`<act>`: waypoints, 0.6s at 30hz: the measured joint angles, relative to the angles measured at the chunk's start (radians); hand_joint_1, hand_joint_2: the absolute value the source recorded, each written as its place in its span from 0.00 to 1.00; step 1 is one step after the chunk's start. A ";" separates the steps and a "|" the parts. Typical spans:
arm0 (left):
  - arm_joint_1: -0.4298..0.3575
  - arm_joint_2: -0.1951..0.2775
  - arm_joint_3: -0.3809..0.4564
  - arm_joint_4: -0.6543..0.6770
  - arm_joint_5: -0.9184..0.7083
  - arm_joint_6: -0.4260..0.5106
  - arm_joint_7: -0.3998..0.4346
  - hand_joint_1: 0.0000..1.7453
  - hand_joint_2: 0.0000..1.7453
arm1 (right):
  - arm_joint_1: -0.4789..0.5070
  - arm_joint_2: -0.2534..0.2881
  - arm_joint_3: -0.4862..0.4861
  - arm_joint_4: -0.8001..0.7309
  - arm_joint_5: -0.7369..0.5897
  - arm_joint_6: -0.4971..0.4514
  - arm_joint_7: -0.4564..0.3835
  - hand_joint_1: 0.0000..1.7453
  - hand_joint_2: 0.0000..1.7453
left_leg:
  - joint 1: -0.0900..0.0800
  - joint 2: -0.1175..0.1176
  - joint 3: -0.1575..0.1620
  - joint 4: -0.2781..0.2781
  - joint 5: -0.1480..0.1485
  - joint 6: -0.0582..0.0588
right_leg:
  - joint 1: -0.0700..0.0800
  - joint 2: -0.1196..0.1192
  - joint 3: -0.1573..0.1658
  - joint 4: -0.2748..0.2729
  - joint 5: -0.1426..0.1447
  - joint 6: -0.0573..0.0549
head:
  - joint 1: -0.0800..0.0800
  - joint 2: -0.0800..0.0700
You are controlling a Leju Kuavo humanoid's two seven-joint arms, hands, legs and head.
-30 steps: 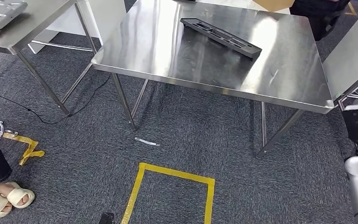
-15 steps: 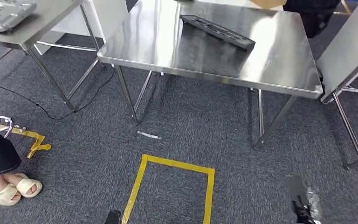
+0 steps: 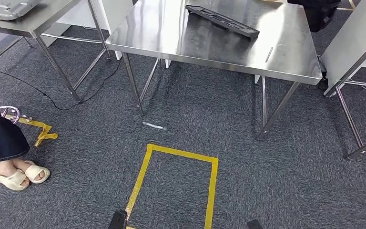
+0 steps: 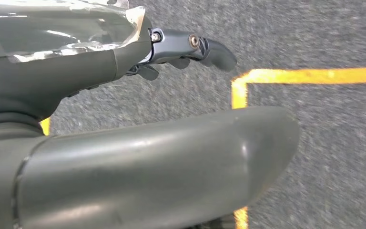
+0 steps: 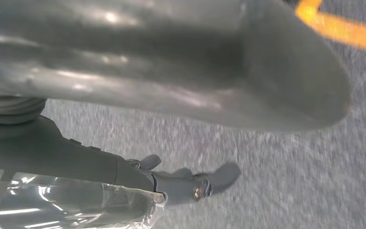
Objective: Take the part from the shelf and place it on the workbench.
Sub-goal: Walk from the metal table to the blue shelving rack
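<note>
workbench (image 3: 228,52) | part (image 3: 221,21) on top | left hand (image 4: 124,119), right hand (image 5: 162,95): fingers apart, empty

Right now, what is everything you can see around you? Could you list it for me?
Workbench: one, shiny steel, straight ahead.
Part: one, black, long and flat, lying on the workbench's far side.
Side tables: two, steel, one at far left, one at far right.
Tape outline: one, yellow, on the grey carpet before the workbench.
Cable: one, black, on the carpet at left.
Person: one, dark clothing, cream sandals, standing at left.
Left hand: grey, hanging over the carpet, holding nothing.
Right hand: grey, hanging over the carpet, holding nothing.
</note>
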 joint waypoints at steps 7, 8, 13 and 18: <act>0.000 -0.002 -0.020 0.000 -0.032 0.001 0.024 0.00 0.00 | 0.026 0.045 -0.002 0.032 -0.034 -0.019 -0.017 0.00 0.00 | -0.017 0.020 -0.109 -0.001 0.099 0.046 | -0.003 0.004 -0.061 0.294 -0.203 -0.021 | 0.008 0.000; 0.000 -0.003 -0.024 0.000 -0.038 0.001 0.029 0.00 0.00 | 0.028 0.052 -0.001 0.035 -0.027 -0.026 -0.019 0.00 0.00 | -0.019 0.022 -0.128 0.001 0.114 0.046 | -0.001 0.004 -0.042 0.309 -0.184 -0.010 | 0.008 0.000; -0.007 -0.008 -0.040 -0.004 -0.051 0.002 0.042 0.00 0.00 | 0.027 0.074 0.005 0.042 -0.004 -0.051 -0.016 0.00 0.00 | -0.024 0.027 -0.198 0.015 0.180 0.027 | 0.010 0.004 0.218 -0.009 -0.180 -0.011 | 0.006 0.000; -0.009 -0.008 -0.047 -0.004 -0.053 0.004 0.041 0.00 0.00 | 0.032 0.078 0.005 0.049 -0.008 -0.068 -0.019 0.00 0.00 | -0.012 0.019 -0.231 0.068 0.123 -0.003 | 0.004 -0.002 0.198 -0.046 -0.157 -0.051 | 0.001 0.000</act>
